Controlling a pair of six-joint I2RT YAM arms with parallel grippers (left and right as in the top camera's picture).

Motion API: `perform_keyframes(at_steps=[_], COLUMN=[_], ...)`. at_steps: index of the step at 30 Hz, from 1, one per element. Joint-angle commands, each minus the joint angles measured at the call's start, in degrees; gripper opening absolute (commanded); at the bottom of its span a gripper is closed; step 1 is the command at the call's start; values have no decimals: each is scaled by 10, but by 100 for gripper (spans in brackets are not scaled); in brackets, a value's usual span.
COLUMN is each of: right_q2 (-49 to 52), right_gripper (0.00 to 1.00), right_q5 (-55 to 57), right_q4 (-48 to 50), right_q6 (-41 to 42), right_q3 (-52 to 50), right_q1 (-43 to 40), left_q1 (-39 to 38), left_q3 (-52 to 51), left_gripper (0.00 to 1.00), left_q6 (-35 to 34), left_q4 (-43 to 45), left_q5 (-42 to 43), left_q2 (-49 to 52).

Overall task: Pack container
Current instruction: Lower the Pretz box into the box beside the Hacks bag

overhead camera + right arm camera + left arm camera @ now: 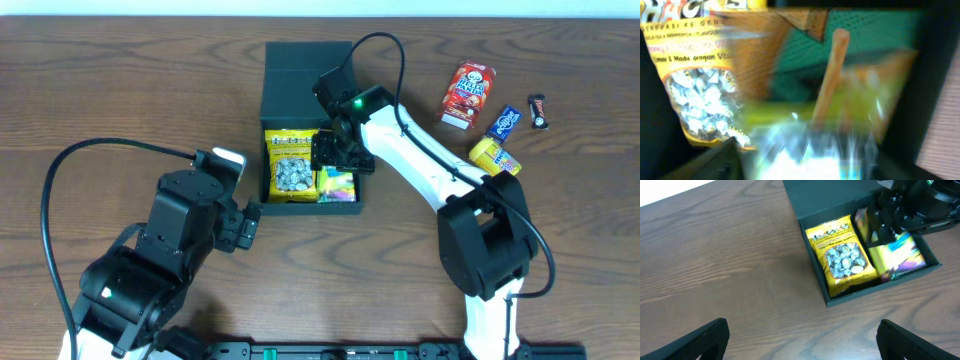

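Note:
The black container (290, 100) stands open at the table's middle, its flap lid at the far side. A yellow packet of silver candies (290, 168) lies in its left half, clearly seen in the left wrist view (842, 255). A yellow-green packet (340, 185) lies in the right half, smeared by motion in the right wrist view (840, 115). My right gripper (335, 150) hangs over that packet inside the container, its jaws spread wide with the packet between them, loose. My left gripper (247, 225) stands open over bare wood, front left of the container.
Right of the container lie loose snacks: a red box (468, 92), a blue packet (505, 123), a yellow packet (495, 155) and a small dark bar (539, 110). The right arm reaches across from the front right. A black cable loops at the left.

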Motion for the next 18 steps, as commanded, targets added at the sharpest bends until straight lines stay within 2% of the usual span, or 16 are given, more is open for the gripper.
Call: perform_keyframes(at_steps=[1, 4, 6, 8, 11, 15, 17, 18], right_q2=[-5, -5, -5, -7, -8, -8, -7, -7], right_gripper=[85, 86, 92, 88, 72, 43, 23, 17], right_q5=[14, 12, 12, 12, 12, 13, 15, 15], right_q4=[-2, -2, -3, -8, -20, -22, -20, -19], right_q6=[-13, -26, -44, -57, -81, -98, -106, -112], right_q3=[1, 4, 14, 27, 56, 79, 78, 76], right_q1=[4, 4, 4, 3, 3, 3, 3, 3], left_q1=[0, 0, 0, 0, 0, 0, 0, 0], left_q3=[4, 4, 4, 4, 4, 4, 4, 4], left_gripper=[95, 95, 95, 95, 95, 95, 95, 95], left_q6=[-4, -4, -4, -4, -4, -4, -4, -4], left_q4=[0, 0, 0, 0, 0, 0, 0, 0], left_q5=[0, 0, 0, 0, 0, 0, 0, 0], left_q2=[-1, -1, -1, -1, -1, -1, -1, -1])
